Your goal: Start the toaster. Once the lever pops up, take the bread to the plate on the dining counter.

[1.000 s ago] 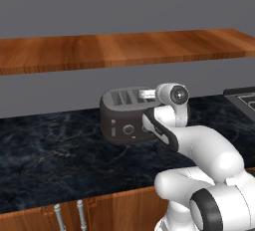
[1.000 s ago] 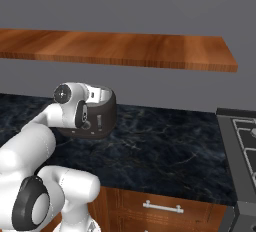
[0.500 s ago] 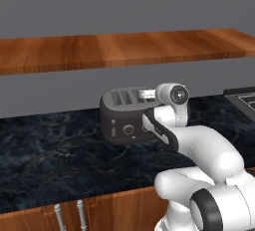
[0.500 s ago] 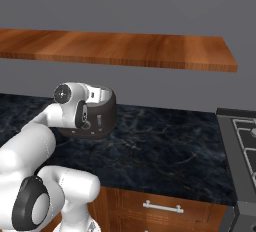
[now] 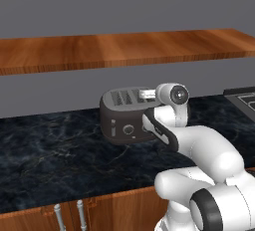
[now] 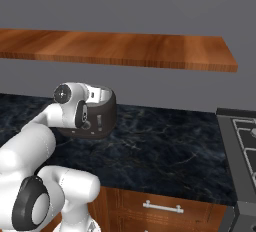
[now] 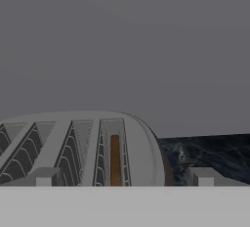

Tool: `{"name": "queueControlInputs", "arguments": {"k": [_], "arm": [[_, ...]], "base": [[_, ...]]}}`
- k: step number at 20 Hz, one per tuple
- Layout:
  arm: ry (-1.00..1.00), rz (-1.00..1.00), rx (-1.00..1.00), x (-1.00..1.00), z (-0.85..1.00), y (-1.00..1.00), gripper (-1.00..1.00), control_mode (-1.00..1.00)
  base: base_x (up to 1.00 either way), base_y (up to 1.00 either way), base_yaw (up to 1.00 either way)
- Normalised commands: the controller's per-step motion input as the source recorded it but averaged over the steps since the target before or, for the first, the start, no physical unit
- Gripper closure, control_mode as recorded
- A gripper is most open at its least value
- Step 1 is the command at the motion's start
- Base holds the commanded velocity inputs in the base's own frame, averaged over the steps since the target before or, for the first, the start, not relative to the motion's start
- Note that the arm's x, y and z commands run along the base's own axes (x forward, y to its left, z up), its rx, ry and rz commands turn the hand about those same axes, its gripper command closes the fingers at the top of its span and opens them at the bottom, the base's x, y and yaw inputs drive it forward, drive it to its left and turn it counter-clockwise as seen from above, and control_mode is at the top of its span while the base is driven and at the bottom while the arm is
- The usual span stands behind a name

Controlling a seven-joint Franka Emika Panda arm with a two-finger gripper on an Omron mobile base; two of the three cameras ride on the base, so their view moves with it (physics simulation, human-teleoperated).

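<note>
Spread wide and empty, the two-finger gripper (image 7: 124,177) hovers above the dark grey rounded toaster (image 5: 124,115), over the slot holding the thin brown bread slice (image 7: 115,160). Best descend centred on that slice, fingertips straddling it, before closing.

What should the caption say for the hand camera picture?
Open gripper hovering over the toaster, with the bread in its rightmost slot.
</note>
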Motion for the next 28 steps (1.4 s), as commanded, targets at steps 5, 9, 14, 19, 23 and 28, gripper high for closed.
{"name": "queueControlInputs", "arguments": {"k": [5, 9, 14, 19, 23, 28], "arm": [[0.0, 0.0, 0.0, 0.0, 0.0, 0.0, -1.0, -1.0], [0.0, 0.0, 0.0, 0.0, 0.0, 0.0, -1.0, -1.0], [0.0, 0.0, 0.0, 0.0, 0.0, 0.0, -1.0, -1.0], [0.0, 0.0, 0.0, 0.0, 0.0, 0.0, -1.0, -1.0], [0.0, 0.0, 0.0, 0.0, 0.0, 0.0, -1.0, -1.0], [0.0, 0.0, 0.0, 0.0, 0.0, 0.0, -1.0, -1.0]], "base": [[0.0, 0.0, 0.0], [0.0, 0.0, 0.0], [0.0, 0.0, 0.0], [0.0, 0.0, 0.0], [0.0, 0.0, 0.0], [0.0, 0.0, 0.0]]}}
